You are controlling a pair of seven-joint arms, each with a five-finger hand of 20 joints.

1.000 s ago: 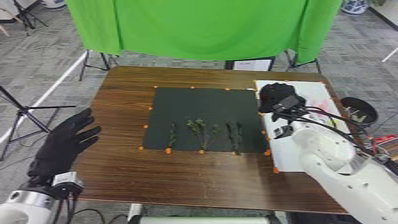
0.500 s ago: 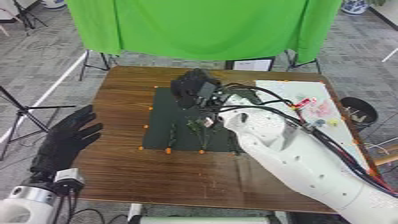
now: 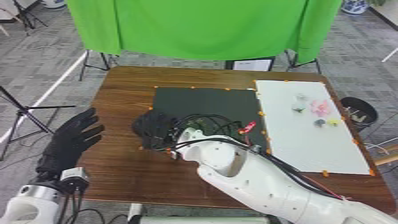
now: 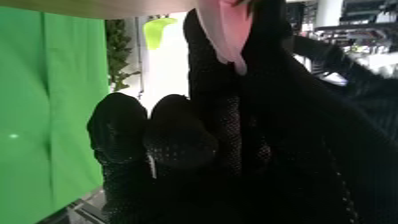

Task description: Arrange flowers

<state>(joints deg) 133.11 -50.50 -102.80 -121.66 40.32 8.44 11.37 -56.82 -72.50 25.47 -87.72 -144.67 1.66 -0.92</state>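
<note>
Snag risk: right hand (image 3: 155,129) over dark mat's (image 3: 206,102) left edge.
You cannot tell its grip; pale pink petal (image 4: 222,32) overlaps it, so looping black cables (image 3: 197,117) could drag stems. Left hand (image 3: 69,140) open; pink flower (image 3: 321,108) on white board (image 3: 311,150).

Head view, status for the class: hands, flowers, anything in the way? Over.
Left hand open, at left edge of table. Right hand over left edge of black mat. Flowers on white board. Right arm blocks view of mat's near side.

Pink, yellow and pale flowers (image 3: 321,107) lie on a white sheet (image 3: 311,150).
</note>
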